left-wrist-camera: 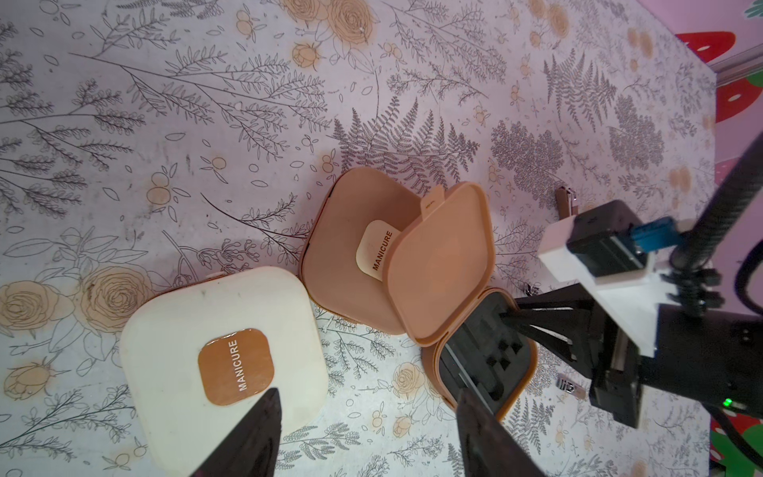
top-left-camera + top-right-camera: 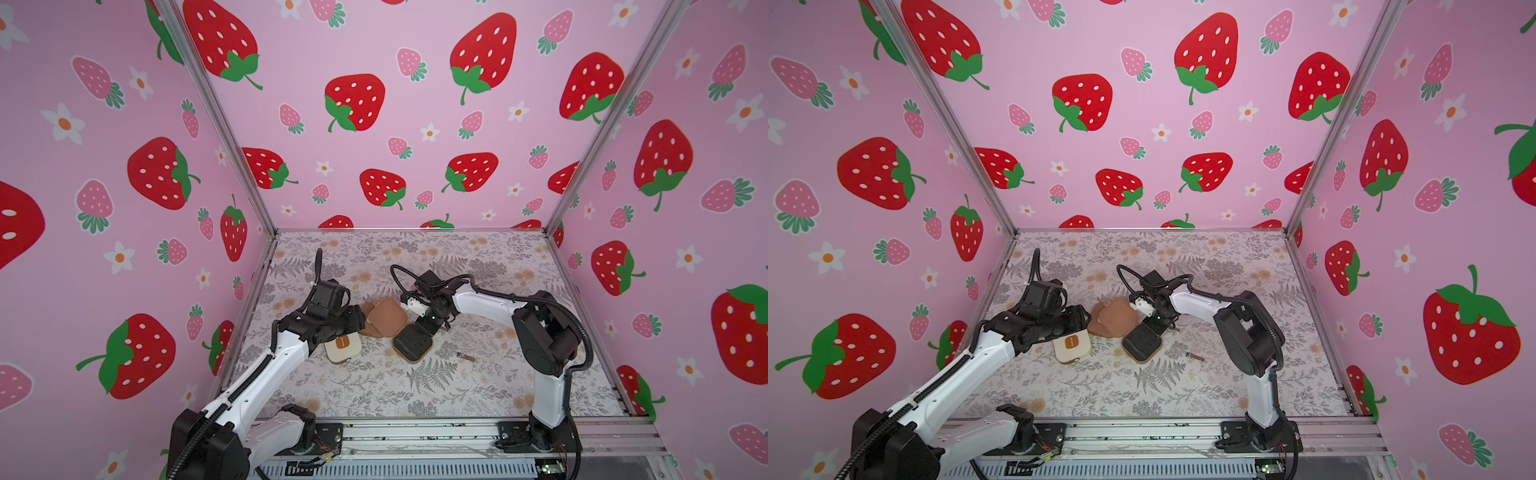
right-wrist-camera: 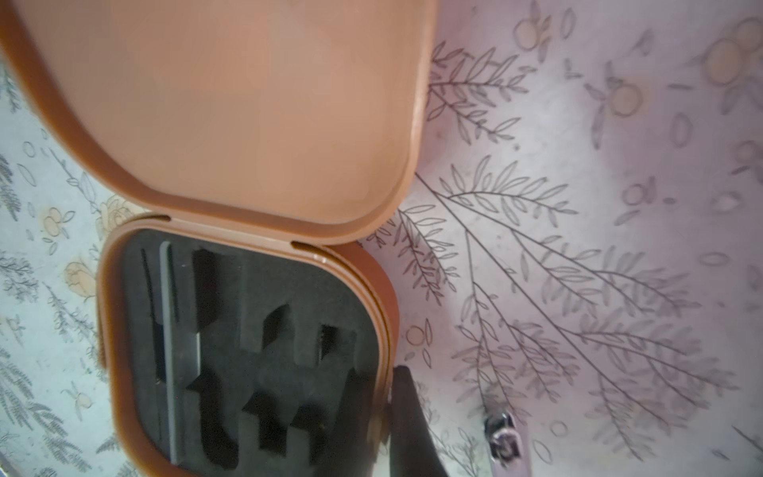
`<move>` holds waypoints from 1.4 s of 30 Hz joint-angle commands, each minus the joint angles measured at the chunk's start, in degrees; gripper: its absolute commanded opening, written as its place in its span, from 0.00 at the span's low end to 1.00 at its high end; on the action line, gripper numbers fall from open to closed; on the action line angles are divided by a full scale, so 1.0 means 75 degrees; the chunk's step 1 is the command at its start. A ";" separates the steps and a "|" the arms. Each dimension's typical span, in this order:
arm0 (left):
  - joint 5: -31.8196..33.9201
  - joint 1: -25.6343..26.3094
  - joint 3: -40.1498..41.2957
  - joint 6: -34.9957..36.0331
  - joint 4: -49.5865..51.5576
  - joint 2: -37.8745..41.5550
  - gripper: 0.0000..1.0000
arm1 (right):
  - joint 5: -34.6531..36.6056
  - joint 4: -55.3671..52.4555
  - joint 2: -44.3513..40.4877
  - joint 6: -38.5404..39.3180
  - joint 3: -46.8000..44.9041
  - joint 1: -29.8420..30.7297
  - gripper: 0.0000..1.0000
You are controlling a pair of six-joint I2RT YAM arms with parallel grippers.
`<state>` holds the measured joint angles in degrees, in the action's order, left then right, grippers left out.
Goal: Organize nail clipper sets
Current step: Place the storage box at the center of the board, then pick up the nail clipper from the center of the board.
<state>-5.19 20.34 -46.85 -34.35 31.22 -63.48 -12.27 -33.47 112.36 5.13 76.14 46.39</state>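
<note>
MANICURE: cream case (image 1: 173, 330), brown case (image 1: 338, 256). Left jaws spread; right jaws pinch open case (image 3: 243, 351).

Up high and out front of the open brown case (image 2: 412, 341), both top views stare down and inward over the whole tabletop (image 2: 374, 386), the case small and far. Left wrist camera: close above, looking past the left claw (image 1: 367, 396) onto that case and the cream case (image 1: 223, 355) near it. Right wrist camera is nearest of all, almost on top of the case, lid and base filling half the frame. All four views share that case.
</note>
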 commanded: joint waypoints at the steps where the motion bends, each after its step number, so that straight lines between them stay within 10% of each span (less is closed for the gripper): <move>1: -0.0058 -0.0043 0.0026 0.0033 0.0085 -0.0034 0.69 | -0.0066 0.0220 0.0065 -0.0032 -0.0072 0.0035 0.00; 15: -0.0731 -0.0040 0.0173 -0.0073 -0.0072 -0.0143 0.69 | 0.0674 -0.0393 -0.0595 -0.0567 0.0249 -0.0083 0.42; 42: -0.0972 0.0322 0.0235 -0.0373 -0.0565 -0.0614 0.68 | 0.1715 -0.1777 0.1094 -0.0894 0.2141 -0.2096 0.52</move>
<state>-12.58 22.39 -44.64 -36.36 27.68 -67.68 1.50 -45.04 119.94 -1.85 90.78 30.37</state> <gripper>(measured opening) 0.685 0.526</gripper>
